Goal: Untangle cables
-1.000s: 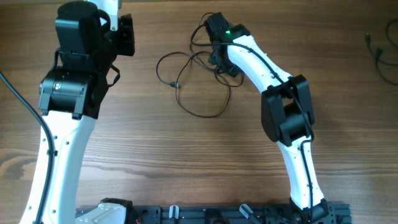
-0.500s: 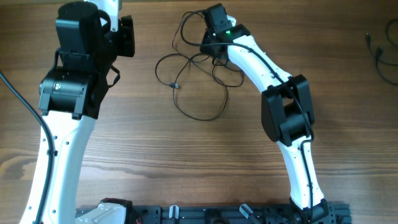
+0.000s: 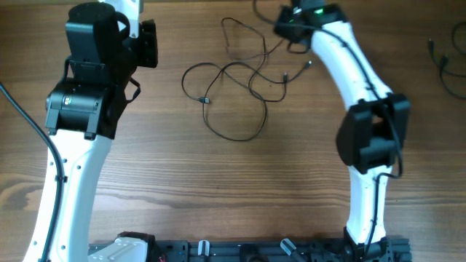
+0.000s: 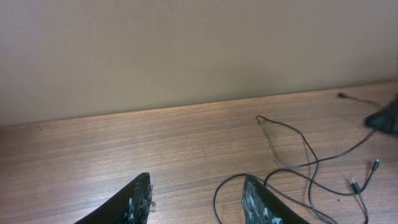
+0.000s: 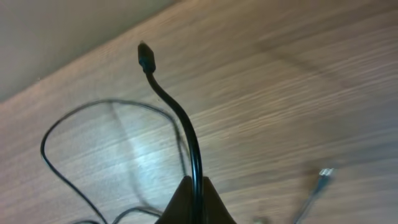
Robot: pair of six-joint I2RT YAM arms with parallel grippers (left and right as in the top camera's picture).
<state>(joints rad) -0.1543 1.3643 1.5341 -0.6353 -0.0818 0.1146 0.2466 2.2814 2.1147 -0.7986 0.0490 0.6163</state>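
Nearest the arm bases the table (image 3: 218, 189) lay bare, showing only wood grain. Further out, the left gripper (image 4: 198, 200) hung over the left side with its fingers spread and nothing between them. We judged it was parked there clear of the work, ready to pin a strand when one needed holding.

Beyond it and to its right, the cables (image 3: 233, 94) lay on the middle of the table as loose overlapping loops, with one small plug (image 3: 206, 100) showing at a crossing on the left. We took them to be only partly parted, since several strands crossed one another.

Further off, by the table's far edge, the right gripper (image 5: 194, 198) had its fingers pressed together on a cord (image 5: 180, 118), which rose from the pinch in a curve to its plug end (image 5: 145, 57). Gripping near the end, we judged, would let the arm draw that strand out of the loops instead of dragging the whole knot.

Past the table stood a plain wall (image 4: 186, 50). We could read no brand, label or writing anywhere; a green light (image 3: 318, 10) glowed on the right arm.
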